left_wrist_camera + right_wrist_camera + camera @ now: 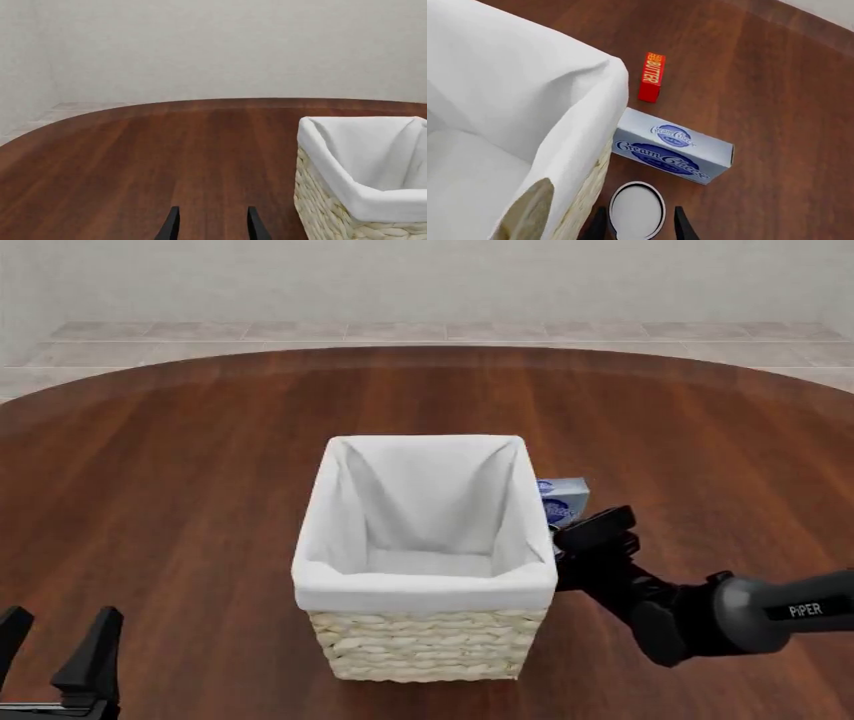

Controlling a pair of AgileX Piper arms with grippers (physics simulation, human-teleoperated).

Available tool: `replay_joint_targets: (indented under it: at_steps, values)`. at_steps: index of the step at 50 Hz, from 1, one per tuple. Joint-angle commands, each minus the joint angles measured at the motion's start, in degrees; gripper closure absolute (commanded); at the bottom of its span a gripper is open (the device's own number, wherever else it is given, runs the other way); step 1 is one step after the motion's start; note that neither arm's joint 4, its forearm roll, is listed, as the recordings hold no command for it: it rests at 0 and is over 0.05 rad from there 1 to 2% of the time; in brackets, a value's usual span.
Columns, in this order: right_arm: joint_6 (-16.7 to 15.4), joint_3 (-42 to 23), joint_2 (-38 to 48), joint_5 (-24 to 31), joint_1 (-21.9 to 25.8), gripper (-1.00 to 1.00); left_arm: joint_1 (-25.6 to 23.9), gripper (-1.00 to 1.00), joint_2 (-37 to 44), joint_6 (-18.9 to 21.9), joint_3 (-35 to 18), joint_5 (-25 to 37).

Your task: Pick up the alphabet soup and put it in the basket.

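Where the right wrist view looks down along the arm, the alphabet soup [637,209] stands upright on the tabletop [774,100] with only its pale round top visible, lying between the 2 dark fingers [683,227] of the right gripper [639,226]. The fingers are spread to either side of the can; whether they touch its sides cannot be told, though their tips are in view. The can sits just beside the wall of the basket [577,200], outside it.

A light-blue and white box [674,147] lies close beyond the can, lettered "Cream Cheese" on 2 faces. Farther on stands a small red box [652,77] marked "BUTTER" in yellow.

In the front view the basket [424,640] occupies the centre of the tabletop [174,470]; the right gripper [587,540] reaches in at its right side, the arm bearing the word "PIPER". The can is hidden there, and only a corner of the blue box [566,496] shows.

The left gripper [56,650] hangs low at the near left, well apart from the basket, its fingers [172,226] parted and holding nothing.
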Motion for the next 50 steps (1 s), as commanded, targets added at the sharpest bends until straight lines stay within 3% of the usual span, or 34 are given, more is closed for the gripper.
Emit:
replay_joint_targets:
  at_steps: [1, 27, 28, 50]
  values:
    - [-0.16, -0.88, 1.90, 0.41, -0.12, -1.00, 0.00, -1.00, 0.00, 0.00, 0.00, 0.00]
    - [-0.38, -1.70, 3.76, 0.88, -0.03, -1.00, 0.00, -1.00, 0.00, 0.00, 0.00, 0.00]
    - [-0.53, -1.59, 3.57, 0.75, -0.26, 1.00, 0.00, -1.00, 0.00, 0.00, 0.00, 0.00]
    - [-0.83, -0.67, 1.79, 0.62, -0.69, 1.00, 0.00, -1.00, 0.00, 0.00, 0.00, 0.00]
